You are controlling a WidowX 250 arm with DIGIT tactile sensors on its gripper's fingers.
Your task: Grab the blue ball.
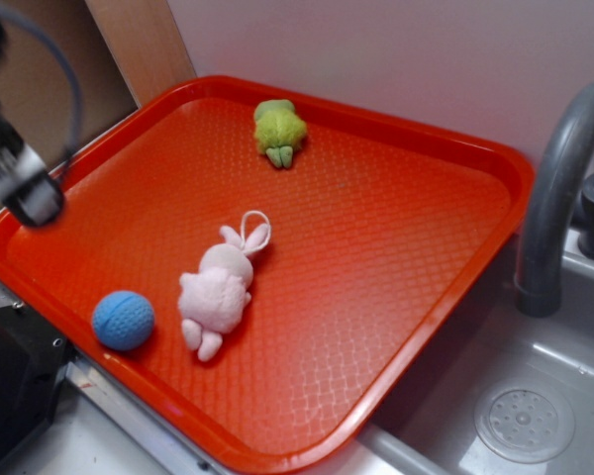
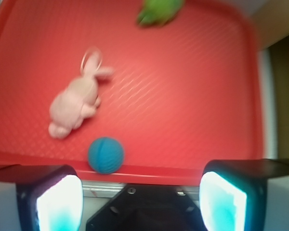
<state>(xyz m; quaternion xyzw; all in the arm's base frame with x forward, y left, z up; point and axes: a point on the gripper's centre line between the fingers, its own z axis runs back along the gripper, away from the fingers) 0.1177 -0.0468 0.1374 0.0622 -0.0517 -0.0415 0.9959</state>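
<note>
The claw (image 2: 140,202) has its two pads spread wide apart with nothing between them, as the wrist view shows; it hangs above and just outside the near edge of the red tray (image 1: 495,168). In the exterior view the arm appears only as a blurred dark shape at the left side, up off the tray.

The blue ball (image 1: 123,320) lies partway along the tray's near edge, close against the raised rim. In the wrist view it sits a little left of the line midway between the pads.

Nothing of the grab is done yet, by my reading: the ball is untouched, and what is left is to line up, come down, close and lift.

The pink bunny (image 1: 218,287) lies just beside the ball toward the tray's middle, apart from it but near. The green toy (image 1: 279,129) is well apart, by the far edge. The rim on one side and the bunny on the other leave little room for open pads; the rest of the tray floor is bare. A grey tap (image 1: 554,198) and sink (image 1: 535,396) stand off to the right, out of the way.
</note>
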